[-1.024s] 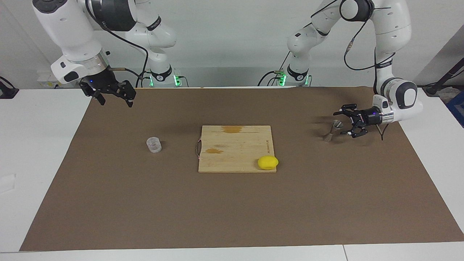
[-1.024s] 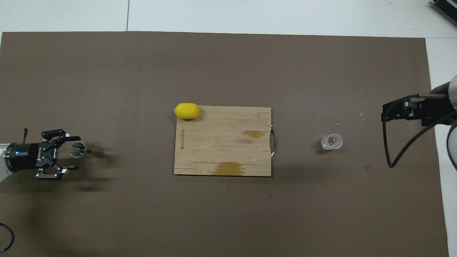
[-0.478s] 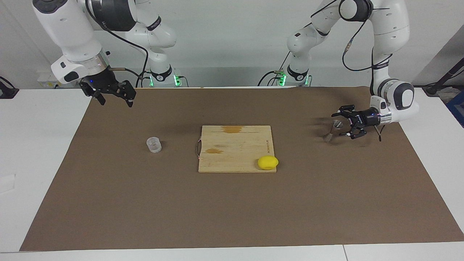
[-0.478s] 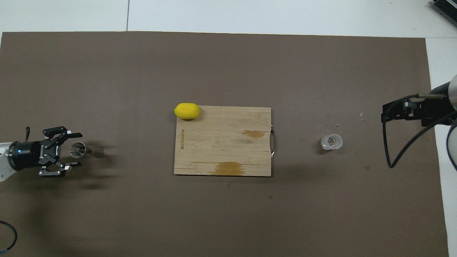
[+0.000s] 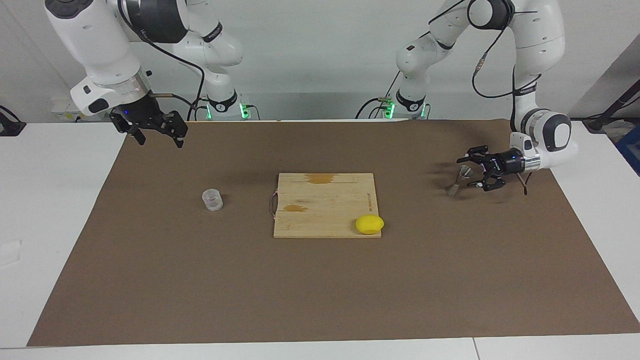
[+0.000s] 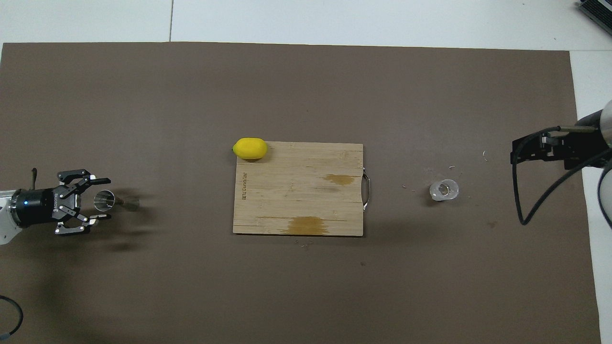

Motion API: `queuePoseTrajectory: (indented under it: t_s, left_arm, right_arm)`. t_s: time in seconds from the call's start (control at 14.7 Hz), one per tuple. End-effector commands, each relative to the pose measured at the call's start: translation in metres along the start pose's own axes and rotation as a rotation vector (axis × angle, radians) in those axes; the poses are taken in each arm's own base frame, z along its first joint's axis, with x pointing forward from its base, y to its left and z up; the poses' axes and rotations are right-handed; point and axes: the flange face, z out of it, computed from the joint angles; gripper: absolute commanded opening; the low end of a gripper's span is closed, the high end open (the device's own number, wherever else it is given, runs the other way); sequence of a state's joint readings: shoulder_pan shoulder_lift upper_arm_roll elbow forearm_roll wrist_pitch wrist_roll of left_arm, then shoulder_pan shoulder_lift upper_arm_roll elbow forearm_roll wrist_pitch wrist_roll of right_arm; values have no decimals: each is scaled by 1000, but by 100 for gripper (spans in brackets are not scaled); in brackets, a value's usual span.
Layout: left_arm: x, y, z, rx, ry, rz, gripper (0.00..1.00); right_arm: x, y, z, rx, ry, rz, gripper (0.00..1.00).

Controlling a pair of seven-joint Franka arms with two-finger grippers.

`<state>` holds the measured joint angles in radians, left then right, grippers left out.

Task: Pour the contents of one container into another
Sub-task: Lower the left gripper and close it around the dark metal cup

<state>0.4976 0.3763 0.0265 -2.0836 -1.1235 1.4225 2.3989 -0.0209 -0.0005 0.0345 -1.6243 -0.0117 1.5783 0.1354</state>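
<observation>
The small metal jigger (image 5: pixel 459 180) stands on the brown mat toward the left arm's end of the table; it also shows in the overhead view (image 6: pixel 108 200). My left gripper (image 5: pixel 468 173) lies level and low, open, with one finger on each side of the jigger's upper cone (image 6: pixel 106 199); I see no touch. The clear cup (image 5: pixel 212 199) stands on the mat toward the right arm's end, with something pale inside (image 6: pixel 444 190). My right gripper (image 5: pixel 159 136) hangs open and empty in the air above the mat near its edge at that end, well apart from the cup (image 6: pixel 521 152).
A wooden cutting board (image 5: pixel 325 210) (image 6: pixel 296 167) with darker stains lies mid-table between the cup and the jigger. A yellow lemon (image 5: pixel 369 224) rests at the board's corner farthest from the robots, toward the left arm's end (image 6: pixel 250 148).
My left gripper has slid a little toward the jigger, so its fingers now flank the upper cone, and they have narrowed slightly. The right arm, cup and jigger have not moved.
</observation>
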Motion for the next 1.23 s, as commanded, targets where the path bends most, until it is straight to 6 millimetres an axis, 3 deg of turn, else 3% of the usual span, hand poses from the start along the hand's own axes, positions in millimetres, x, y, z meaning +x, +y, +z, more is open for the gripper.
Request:
queuePoseTrajectory:
  t_s: [0.0,0.14,0.48,0.68,0.82,0.96,1.16]
  left_arm:
    - [4,4,2,30,-9,27,83]
    - [4,4,2,31,-9,27,68]
    - [4,5,-4,41,-8,26,43]
    - [7,4,-6,38,-2,29,43]
    - [27,-6,-6,8,8,63,43]
    - [34,-9,-3,-11,17,58,43]
    - [45,-15,26,-64,35,29,42]
  right_arm:
    - [-5,5,-1,-3,-6,-11,100]
    - [-5,5,-1,-3,-6,-10,100]
    - [-5,5,-1,-3,-6,-10,100]
    - [-5,5,-1,-3,-6,-10,100]
    - [-5,5,-1,-3,-6,-10,100]
    - [-5,6,-1,-3,-6,-8,100]
    - [-5,5,-2,-2,0,-7,100]
